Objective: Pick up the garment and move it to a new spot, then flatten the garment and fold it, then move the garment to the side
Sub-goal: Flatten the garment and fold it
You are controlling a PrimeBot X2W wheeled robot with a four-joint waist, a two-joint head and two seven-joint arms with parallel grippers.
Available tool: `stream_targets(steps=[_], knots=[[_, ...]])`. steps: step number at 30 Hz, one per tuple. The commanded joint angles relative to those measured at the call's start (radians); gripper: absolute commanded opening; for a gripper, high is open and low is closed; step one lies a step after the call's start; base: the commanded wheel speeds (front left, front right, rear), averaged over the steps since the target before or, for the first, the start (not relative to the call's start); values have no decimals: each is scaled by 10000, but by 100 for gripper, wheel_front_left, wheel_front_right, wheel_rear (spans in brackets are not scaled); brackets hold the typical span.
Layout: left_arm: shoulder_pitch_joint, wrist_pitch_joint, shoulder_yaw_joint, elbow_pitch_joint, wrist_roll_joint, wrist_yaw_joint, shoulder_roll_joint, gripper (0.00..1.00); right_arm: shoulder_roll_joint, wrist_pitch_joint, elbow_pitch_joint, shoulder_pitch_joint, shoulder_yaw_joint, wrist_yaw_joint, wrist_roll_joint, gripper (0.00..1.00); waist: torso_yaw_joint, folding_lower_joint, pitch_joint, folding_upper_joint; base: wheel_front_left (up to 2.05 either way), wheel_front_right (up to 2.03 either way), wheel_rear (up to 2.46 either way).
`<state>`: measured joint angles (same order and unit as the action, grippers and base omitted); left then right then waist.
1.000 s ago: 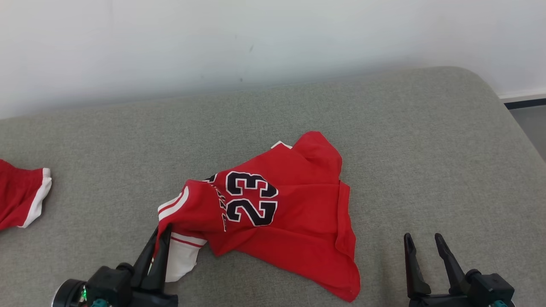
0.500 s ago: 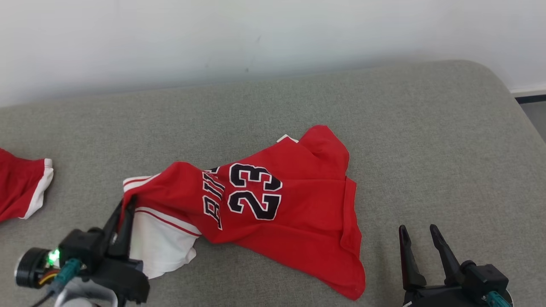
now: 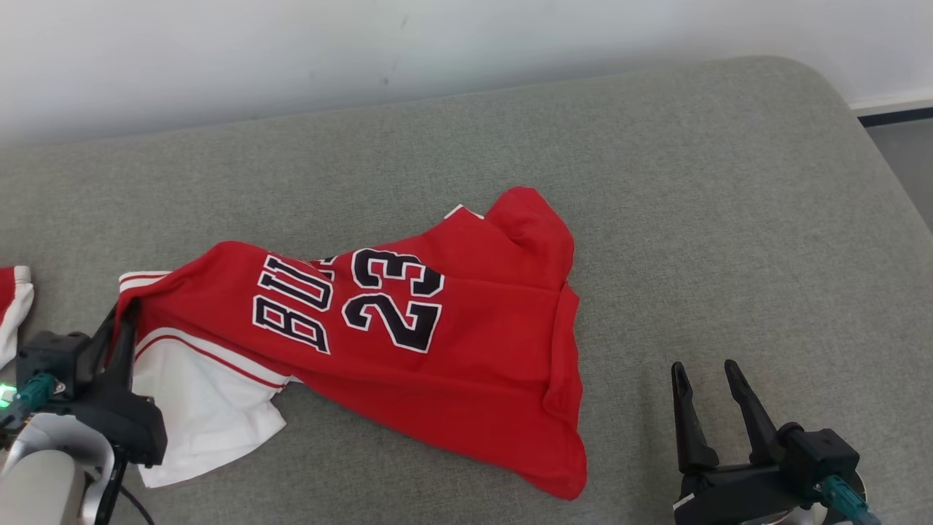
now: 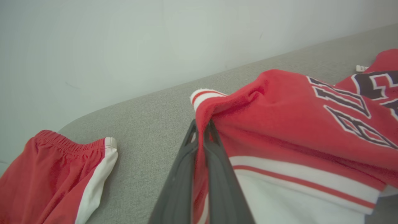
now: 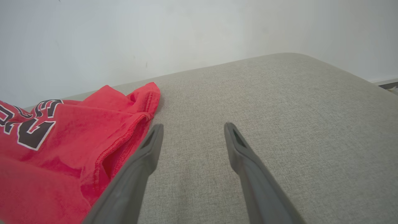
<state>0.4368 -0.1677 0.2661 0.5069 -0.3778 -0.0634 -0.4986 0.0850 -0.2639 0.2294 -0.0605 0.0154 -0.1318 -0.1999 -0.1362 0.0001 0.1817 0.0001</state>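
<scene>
The garment (image 3: 452, 328) is a red jersey with black "23" and lettering and a white-trimmed part at its left end. It lies rumpled across the grey cushion (image 3: 729, 219). My left gripper (image 3: 124, 313) is shut on the garment's left edge, near the striped white band; in the left wrist view the gripper (image 4: 202, 124) pinches red cloth (image 4: 279, 105) between its fingers. My right gripper (image 3: 705, 370) stands open at the lower right, clear of the cloth. In the right wrist view its gripper (image 5: 192, 127) hovers over bare cushion, with the garment's hem (image 5: 124, 137) beside the left finger.
A second red piece with white trim (image 4: 56, 174) lies at the far left of the cushion (image 4: 149, 124), also at the left edge of the head view (image 3: 13, 306). A white wall (image 3: 291, 51) backs the cushion. The cushion's rounded right edge (image 3: 875, 160) drops to the floor.
My left gripper has pulled the garment's left edge to the left, stretching it out so more lettering shows. The head camera has shifted too. The right gripper stays open.
</scene>
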Motion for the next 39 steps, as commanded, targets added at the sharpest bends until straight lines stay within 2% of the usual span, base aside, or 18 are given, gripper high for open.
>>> stream_targets(steps=[1, 2, 3, 7, 13, 18, 25, 30, 39], knots=[[219, -124, -22, 245, -43, -42, -43, 29, -36, -7, 17, -57, -20, 23, 66, 100, -84, -1, 67, -1, 0, 0, 0], [280, -159, -12, 522, -60, -64, -48, 72, -50, -7, 22, -67, -32, 23, 71, 100, -107, -1, 66, -1, 0, 0, 0], [334, -206, 6, 775, -53, -94, -53, 100, -61, -7, 36, -71, -45, 23, 80, 100, -129, -1, 47, -1, 0, 0, 0], [460, -613, -56, 1423, -141, -49, 102, 100, -103, -7, 73, 85, 60, 23, 93, 100, -73, -1, -129, -1, 0, 0, 0], [283, -878, -275, 1456, -200, 51, 136, 100, -104, -7, 44, 233, 142, 23, 102, 100, 128, -1, -369, -1, 0, 0, 0], [-228, -976, -654, 704, -250, 335, 296, 100, -95, -7, 37, 398, 113, 23, 73, 100, 365, -1, -627, -1, 0, 0, 0], [-1669, -978, -985, -951, -231, 818, 849, 100, -132, -7, 38, 574, 100, 23, 17, 100, 615, -1, -794, -1, 0, 0, 0], [-2538, -980, -790, -1125, -354, 744, 1321, 100, -121, -7, 31, 610, 90, 23, -7, 100, 703, -1, -805, -1, 0, 0, 0], [-3027, -982, -643, -149, -631, 645, 1908, 100, -35, -7, 1, 505, 23, 23, -11, 100, 651, -1, -669, -1, 0, 0, 0]])
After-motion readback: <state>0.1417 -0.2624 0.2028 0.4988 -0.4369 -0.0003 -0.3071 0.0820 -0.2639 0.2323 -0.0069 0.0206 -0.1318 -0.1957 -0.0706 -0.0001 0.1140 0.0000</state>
